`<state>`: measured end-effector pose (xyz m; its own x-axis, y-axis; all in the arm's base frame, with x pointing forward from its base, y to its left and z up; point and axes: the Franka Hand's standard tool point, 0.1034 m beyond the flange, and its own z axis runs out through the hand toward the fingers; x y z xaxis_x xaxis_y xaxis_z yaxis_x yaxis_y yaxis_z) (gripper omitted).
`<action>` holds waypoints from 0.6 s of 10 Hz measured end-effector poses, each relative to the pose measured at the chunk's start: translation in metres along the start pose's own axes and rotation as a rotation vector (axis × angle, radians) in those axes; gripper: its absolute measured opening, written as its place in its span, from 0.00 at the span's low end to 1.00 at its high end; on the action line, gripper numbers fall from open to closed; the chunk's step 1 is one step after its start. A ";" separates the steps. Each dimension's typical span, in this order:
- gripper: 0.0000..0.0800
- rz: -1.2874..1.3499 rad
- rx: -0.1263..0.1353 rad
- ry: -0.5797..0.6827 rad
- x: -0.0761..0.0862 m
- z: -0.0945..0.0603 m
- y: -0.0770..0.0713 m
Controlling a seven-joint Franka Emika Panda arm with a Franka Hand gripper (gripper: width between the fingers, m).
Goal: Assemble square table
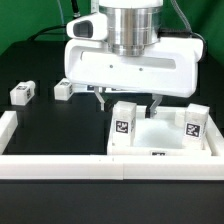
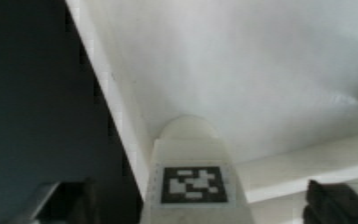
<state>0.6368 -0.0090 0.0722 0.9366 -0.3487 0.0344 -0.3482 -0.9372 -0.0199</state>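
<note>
Nearest, along six o'clock of the exterior view: a long white border wall (image 1: 60, 163), bar-shaped, smooth and matte. Lies flat on the black table (image 1: 50, 125). Just beyond, toward four o'clock: the square tabletop (image 1: 160, 133), white plastic, tray-like with a raised rim. Rests flat, hollow side up. At its nine o'clock corner: a short white tagged leg (image 1: 124, 120), blocky, with a crisp black-and-white marker on the face toward the camera. Stands upright; how deep in its socket, impossible to tell. At the three o'clock corner: a second leg (image 1: 193, 122) of the same make, also upright. Directly above the tagged leg: the gripper (image 1: 129, 100), fingers (image 1: 103, 97) spread wide. Holds nothing. Same reading in the wrist view: dark fingers (image 2: 60, 200) far apart, leg between them with clear space on either side, touching neither. Judged from this, lies straight below the fingers and centred, long axis vertical and in line with the gripper's own, so calls for a straight rise to come clear. Farthest, around nine o'clock of the exterior view: two loose legs (image 1: 22, 94) (image 1: 63, 91), small, white, tagged. Lie on the black table, well apart from the tabletop, probably next to be fetched.
</note>
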 end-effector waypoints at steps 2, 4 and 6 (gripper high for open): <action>0.80 -0.199 0.001 0.002 0.000 0.000 -0.001; 0.81 -0.418 0.000 0.003 0.001 -0.001 -0.001; 0.81 -0.633 -0.014 0.005 0.003 -0.001 -0.002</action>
<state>0.6402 -0.0076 0.0737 0.9611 0.2732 0.0400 0.2727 -0.9619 0.0192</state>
